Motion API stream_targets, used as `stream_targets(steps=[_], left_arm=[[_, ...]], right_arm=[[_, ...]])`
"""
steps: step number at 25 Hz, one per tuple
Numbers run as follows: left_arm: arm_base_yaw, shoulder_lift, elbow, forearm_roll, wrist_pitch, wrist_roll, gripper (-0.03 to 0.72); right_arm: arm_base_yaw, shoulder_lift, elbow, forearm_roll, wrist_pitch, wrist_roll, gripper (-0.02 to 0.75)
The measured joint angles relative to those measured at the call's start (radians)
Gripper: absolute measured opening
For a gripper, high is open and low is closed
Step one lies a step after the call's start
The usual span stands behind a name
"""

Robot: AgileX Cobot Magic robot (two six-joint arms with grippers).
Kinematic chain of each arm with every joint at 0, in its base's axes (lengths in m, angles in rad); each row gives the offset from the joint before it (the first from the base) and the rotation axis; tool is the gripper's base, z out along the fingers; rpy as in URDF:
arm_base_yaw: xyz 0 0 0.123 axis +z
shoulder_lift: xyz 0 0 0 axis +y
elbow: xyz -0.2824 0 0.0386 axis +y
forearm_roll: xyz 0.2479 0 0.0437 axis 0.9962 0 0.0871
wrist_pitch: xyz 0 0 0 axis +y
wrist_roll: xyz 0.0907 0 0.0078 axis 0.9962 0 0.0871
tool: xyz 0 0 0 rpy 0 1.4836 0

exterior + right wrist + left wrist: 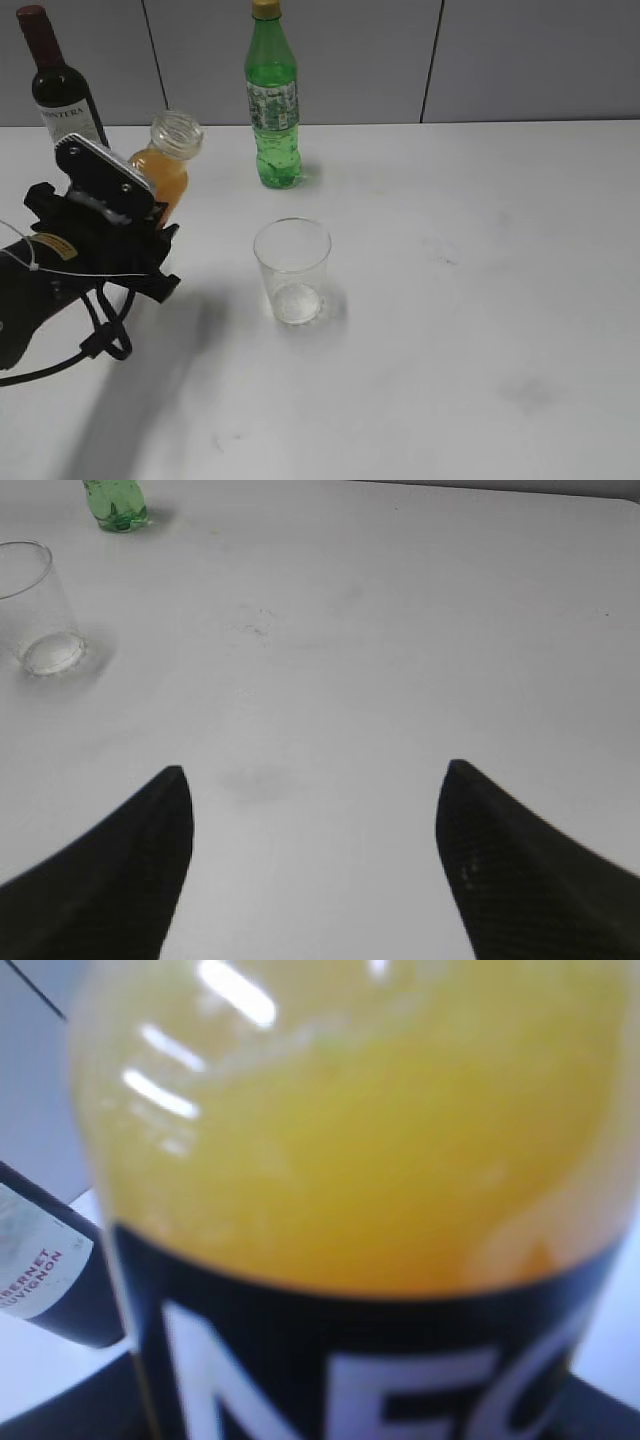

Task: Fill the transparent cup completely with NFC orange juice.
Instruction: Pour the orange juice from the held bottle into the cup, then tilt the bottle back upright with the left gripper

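Left gripper clamped on uncapped juice bottle, cup at its four o'clock; right gripper spread wide.

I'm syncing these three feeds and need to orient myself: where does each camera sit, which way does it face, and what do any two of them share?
Exterior view: raised in front, slanting down the white table toward the wall; shows the left arm at the NFC orange juice bottle.
Left wrist view: pressed close to the bottle; gripper fingertips visible at the bottom corners.
Right wrist view: low over the table, facing forward; shows the right gripper, open.
Shared: transparent cup and green soda bottle in exterior and right wrist views.
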Motion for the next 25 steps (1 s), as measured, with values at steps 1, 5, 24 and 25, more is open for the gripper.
stream_targets(steps=[1, 5, 24, 25], left_arm=[[-0.018, -0.001, 0.0, -0.039, -0.001, 0.057, 0.464], [-0.057, -0.001, 0.0, -0.138, -0.001, 0.174, 0.464], [-0.108, -0.005, -0.075, -0.359, 0.007, 0.575, 0.464], [-0.112, -0.005, -0.082, -0.364, 0.007, 0.585, 0.464]], right_arm=[[0.0, 0.0, 0.0, 0.0, 0.0, 0.0, 0.587], [0.0, 0.0, 0.0, 0.0, 0.0, 0.0, 0.587], [0.0, 0.0, 0.0, 0.0, 0.0, 0.0, 0.587], [0.0, 0.0, 0.0, 0.0, 0.0, 0.0, 0.587]])
